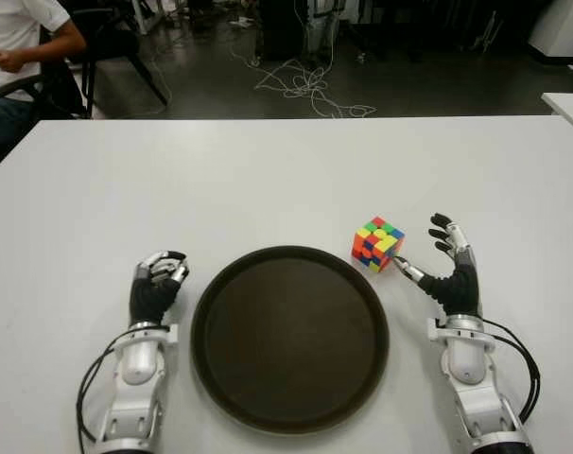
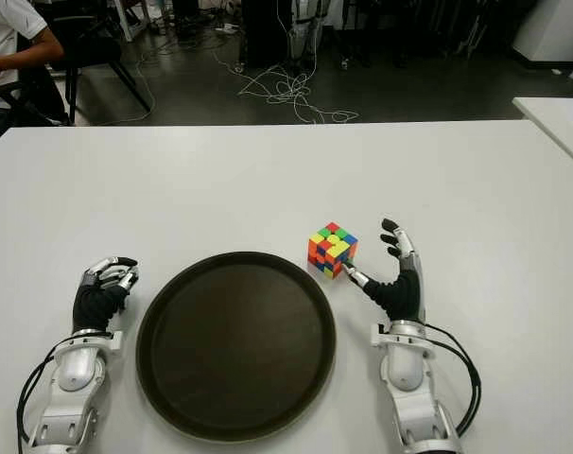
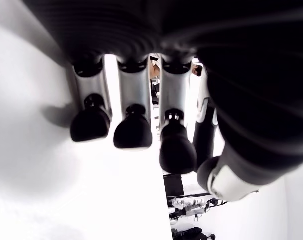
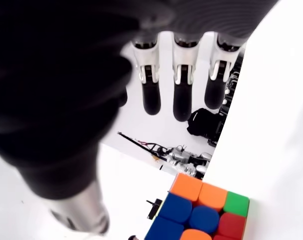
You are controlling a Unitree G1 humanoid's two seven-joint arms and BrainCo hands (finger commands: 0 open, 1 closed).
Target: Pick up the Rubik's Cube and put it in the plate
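The scrambled Rubik's Cube [image 1: 378, 244] stands on the white table just past the right rim of the round dark brown plate [image 1: 290, 338], whose inside is bare. My right hand [image 1: 438, 262] is open on the table to the cube's right, thumb tip almost at the cube's lower corner, the other fingers stretched out and apart from it. In the right wrist view the cube [image 4: 201, 213] shows beyond the straight fingers [image 4: 183, 97]. My left hand [image 1: 157, 284] shows left of the plate with its fingers [image 3: 134, 125] curled and holding nothing.
The white table [image 1: 268, 180] stretches wide toward the far edge. A seated person [image 1: 17, 47] shows at the far left beyond it, with cables [image 1: 301, 85] on the dark floor. Another white table corner [image 1: 570, 109] is at far right.
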